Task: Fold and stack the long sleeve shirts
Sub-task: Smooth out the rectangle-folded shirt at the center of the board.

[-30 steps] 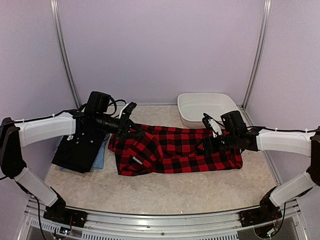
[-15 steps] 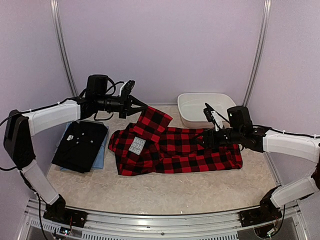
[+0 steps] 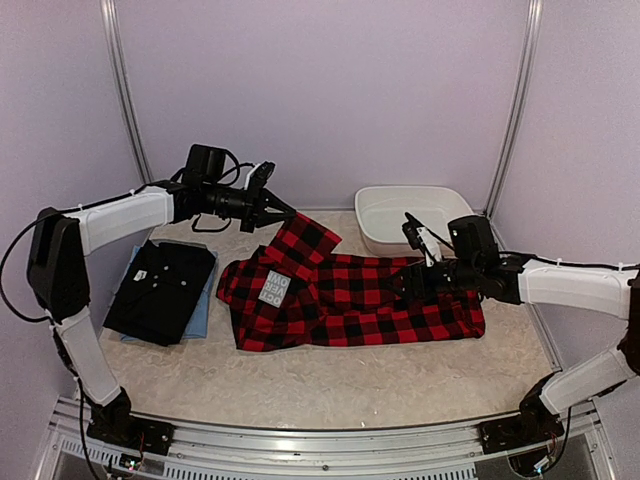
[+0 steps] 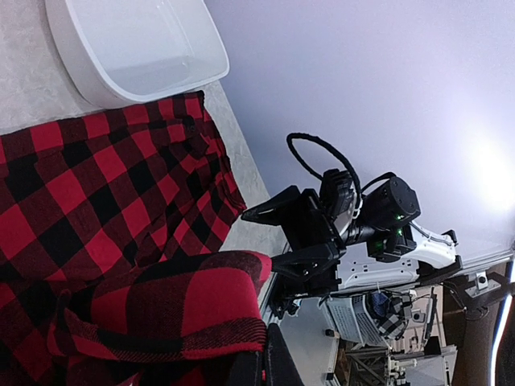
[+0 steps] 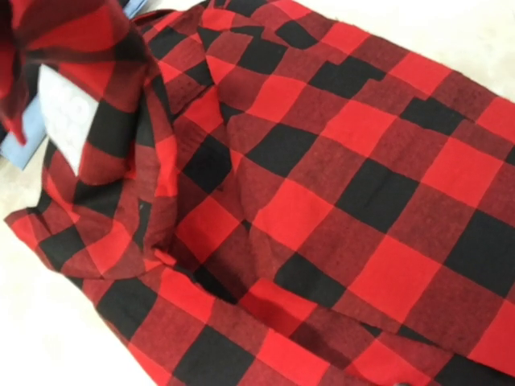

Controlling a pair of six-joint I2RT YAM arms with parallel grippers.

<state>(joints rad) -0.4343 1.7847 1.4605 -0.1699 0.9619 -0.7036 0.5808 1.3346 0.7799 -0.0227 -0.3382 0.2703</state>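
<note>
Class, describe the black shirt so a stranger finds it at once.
Look to the left side of the table. A folded black shirt lies there on a light blue one. Unlike the red-and-black checked shirt beside it, it is plain and dark.

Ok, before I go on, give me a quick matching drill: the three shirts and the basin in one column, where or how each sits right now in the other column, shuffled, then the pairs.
1 checked flannel shirt
2 black shirt
3 light blue shirt
4 white basin

a far right corner of the table
b peeking out from under the black shirt
c one corner held up by the left hand
d folded, on the left side

Pairs: 1-c, 2-d, 3-b, 4-a
</note>
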